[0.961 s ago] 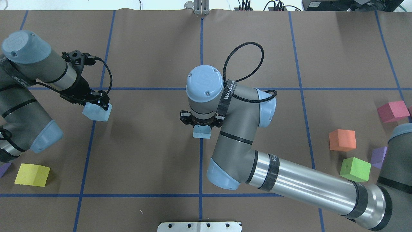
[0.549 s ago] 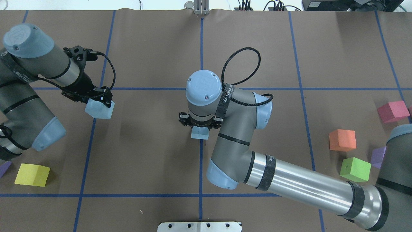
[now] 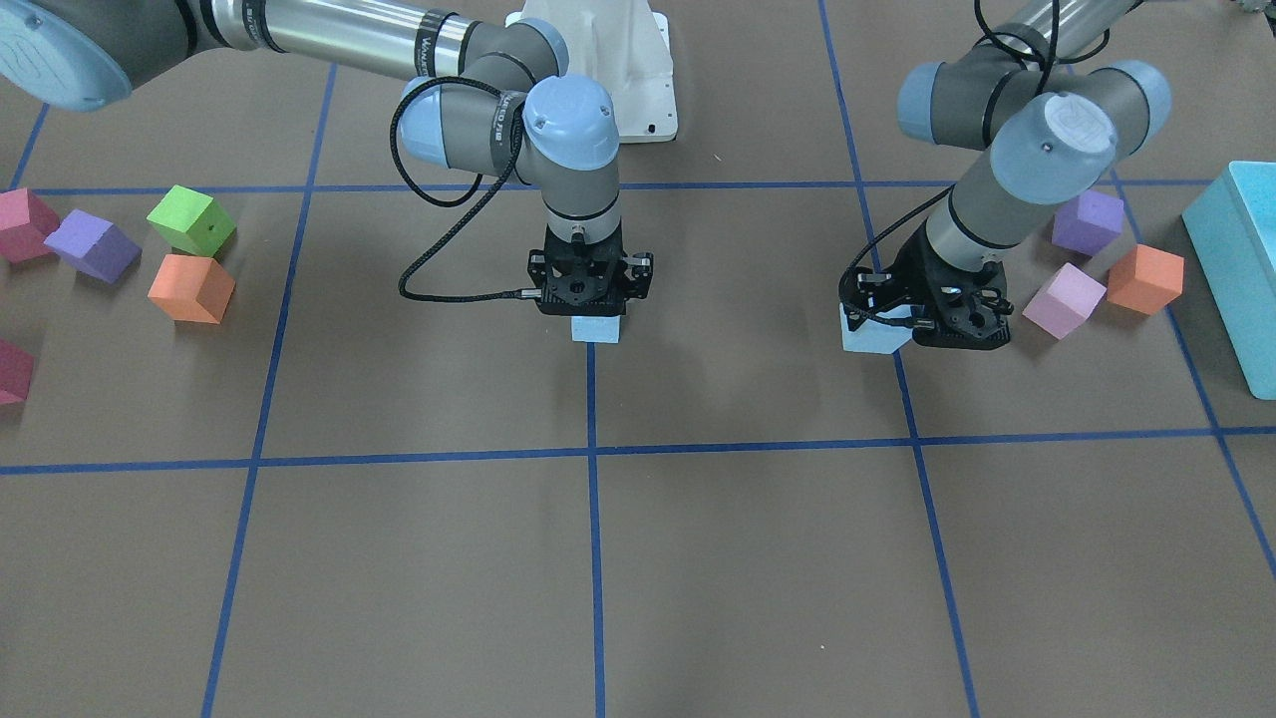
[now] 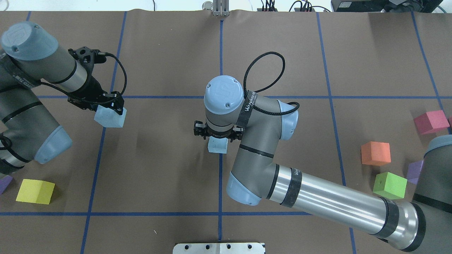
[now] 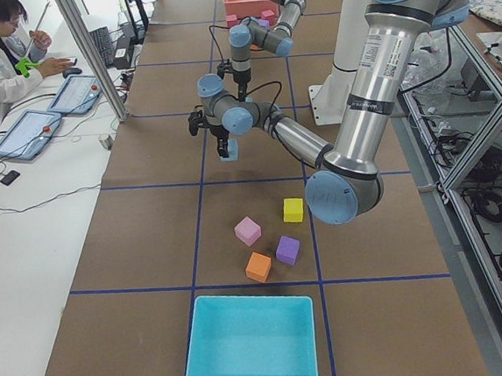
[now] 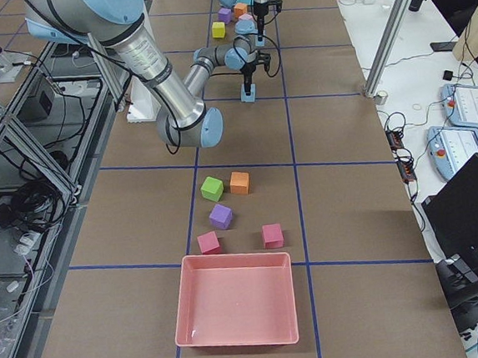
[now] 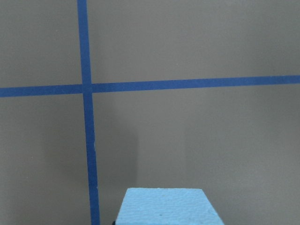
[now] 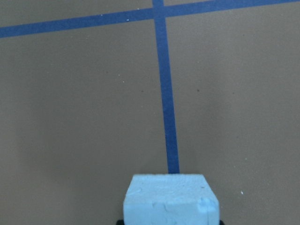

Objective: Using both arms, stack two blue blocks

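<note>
Each gripper has one pale blue block between its fingers. My left gripper (image 4: 107,108) is shut on a blue block (image 4: 109,118), held tilted above the table near the left grid line; that gripper (image 3: 922,321) and block (image 3: 871,335) also show in the front view. The block fills the bottom of the left wrist view (image 7: 166,206). My right gripper (image 4: 218,135) points straight down, opening around the other blue block (image 4: 218,145) over the centre line; both show in the front view, gripper (image 3: 591,302) and block (image 3: 595,330). I cannot tell whether this block touches the table. It shows in the right wrist view (image 8: 171,199).
A yellow cube (image 4: 35,191) lies at the near left. Orange (image 4: 376,153), green (image 4: 390,185), purple (image 4: 416,170) and crimson (image 4: 431,121) cubes lie at the right. A turquoise box (image 3: 1236,259) with purple (image 3: 1087,221), lilac (image 3: 1065,299) and orange (image 3: 1144,279) cubes sits beyond my left arm.
My left gripper has carried its blue block a little to the right and farther from the robot. My right gripper has stayed nearly in place with its block.
</note>
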`<act>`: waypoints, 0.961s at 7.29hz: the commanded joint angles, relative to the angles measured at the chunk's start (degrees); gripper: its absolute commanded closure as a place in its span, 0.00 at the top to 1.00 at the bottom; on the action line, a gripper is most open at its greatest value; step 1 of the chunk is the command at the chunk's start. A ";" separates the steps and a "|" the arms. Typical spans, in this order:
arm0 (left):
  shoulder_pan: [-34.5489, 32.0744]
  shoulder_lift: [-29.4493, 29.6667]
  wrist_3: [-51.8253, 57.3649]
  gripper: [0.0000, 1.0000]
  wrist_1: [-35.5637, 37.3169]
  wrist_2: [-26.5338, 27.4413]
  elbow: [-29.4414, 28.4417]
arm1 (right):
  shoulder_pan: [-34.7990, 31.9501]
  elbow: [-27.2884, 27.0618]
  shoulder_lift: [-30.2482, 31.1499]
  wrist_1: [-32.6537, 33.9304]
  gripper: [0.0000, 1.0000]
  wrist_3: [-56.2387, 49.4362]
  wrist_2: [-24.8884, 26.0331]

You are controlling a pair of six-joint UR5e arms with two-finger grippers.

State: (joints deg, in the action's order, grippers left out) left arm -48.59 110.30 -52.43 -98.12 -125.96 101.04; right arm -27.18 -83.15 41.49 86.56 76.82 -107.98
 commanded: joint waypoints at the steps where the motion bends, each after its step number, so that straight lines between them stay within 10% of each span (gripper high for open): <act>1: 0.07 2.26 -3.28 0.65 3.43 -0.07 1.43 | -3.38 -2.44 0.96 0.71 1.00 -0.71 -4.57; 7: 3.65 19.67 -8.27 0.65 11.38 4.63 -5.94 | -16.39 -9.58 9.82 5.19 1.00 -17.36 -10.13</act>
State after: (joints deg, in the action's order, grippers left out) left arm -46.86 127.27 -58.23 -86.69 -124.34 96.68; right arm -40.50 -92.72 49.40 91.72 64.90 -116.96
